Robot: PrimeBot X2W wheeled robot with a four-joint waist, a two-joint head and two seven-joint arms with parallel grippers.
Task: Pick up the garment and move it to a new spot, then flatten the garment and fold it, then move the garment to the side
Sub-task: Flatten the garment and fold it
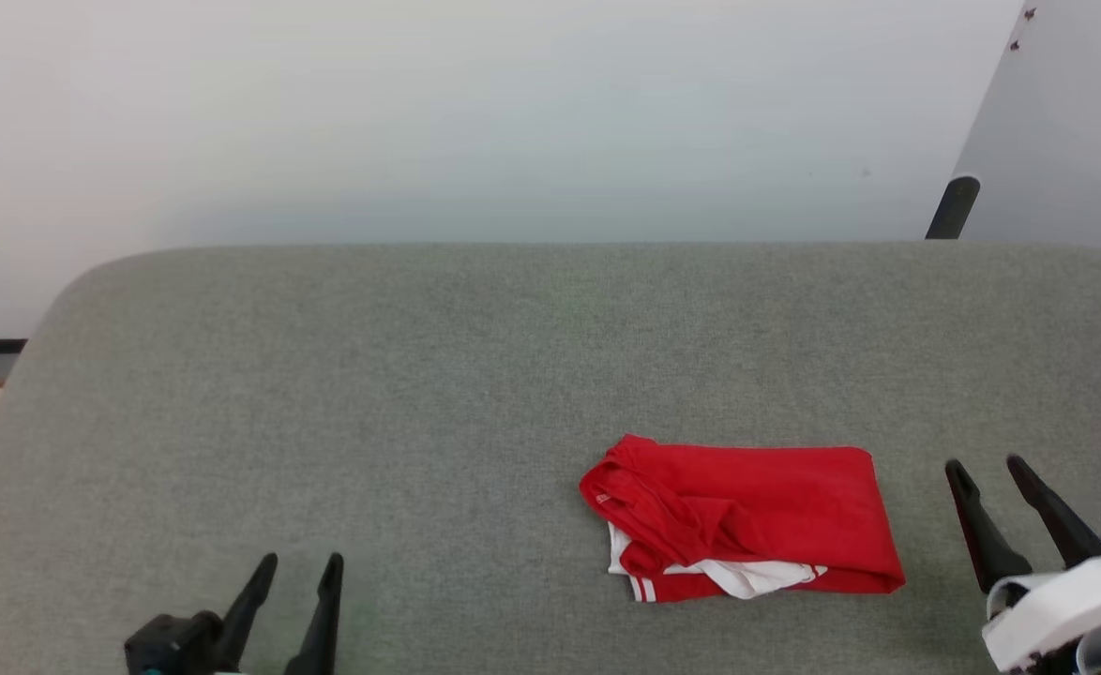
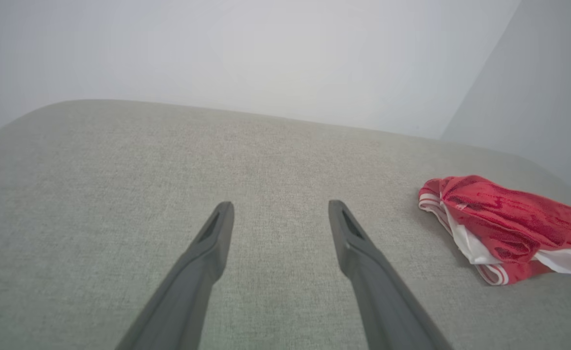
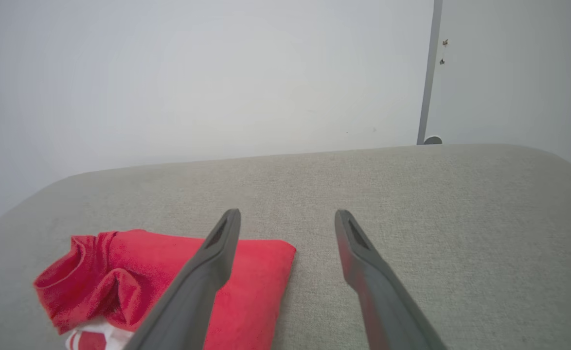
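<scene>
1. Plainly soft and light, the garment (image 1: 747, 511) is a limp red knit that will sag and slip open when lifted. I judge it neither fragile nor stiff.
2. It lies as a compact, roughly rectangular bundle on the near half of the surface (image 1: 475, 356), right of centre.
3. Its far and right edges are smooth folded red cloth. The left end is bunched, with a ribbed collar rim standing up. Along the near edge, a white sleeve and red-and-white striped trim poke out from between the layers.
4. The safest hold, in my judgement, is a pinch through all layers at the 2 short ends, so the stack travels as 1 piece. Taking only the top layer would likely peel the fold apart.
5. The right hand (image 1: 984, 464) sits just beside the garment's right edge without touching it. Its 2 dark tapered fingers are spread wide with nothing between them.
6. The left hand (image 1: 301, 562) hovers well apart to the left, near the front edge, likewise spread and empty.
7. The surface is covered in matte grey woven fabric with rounded corners. Its slight nap probably grips cloth, so dragging may rumple the fold.
8. Behind it stands a plain pale wall (image 1: 475, 112).
</scene>
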